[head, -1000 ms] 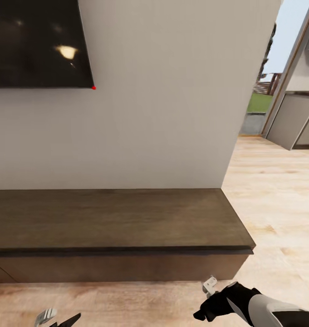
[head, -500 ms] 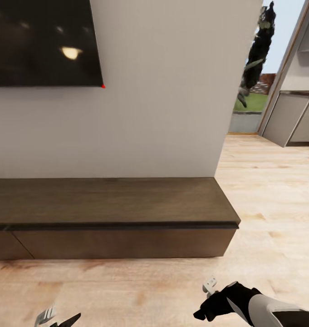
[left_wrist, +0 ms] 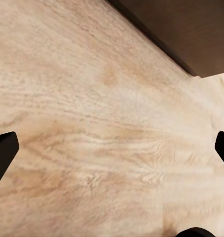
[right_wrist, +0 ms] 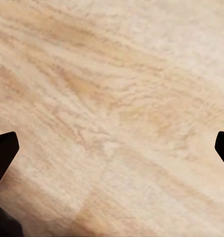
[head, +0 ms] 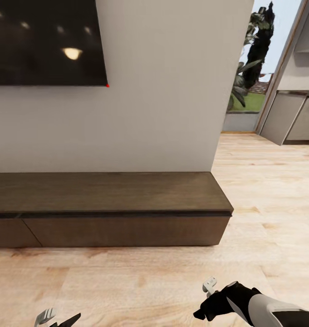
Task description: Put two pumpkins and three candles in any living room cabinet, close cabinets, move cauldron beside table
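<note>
- Left gripper point(left_wrist: 112, 145): fingers spread wide, nothing between them, over pale wood floor point(head: 163, 281).
- Right gripper point(right_wrist: 112, 145): likewise spread, empty.
- Cabinet point(head: 109, 211): mid-frame left, drawer fronts flush, against white wall.
- Dark TV point(head: 45, 41) upper left; no legible writing.

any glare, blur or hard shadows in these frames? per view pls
Head view: ceiling-light reflections glare on the glossy black wall screen; the long dark brown wooden cabinet is evenly lit and sharp, with a faint shadow along its base. Left wrist view: pale wood floor looks soft and smeared, the cabinet edge dark. Right wrist view: floor grain equally soft, no glare.
</note>
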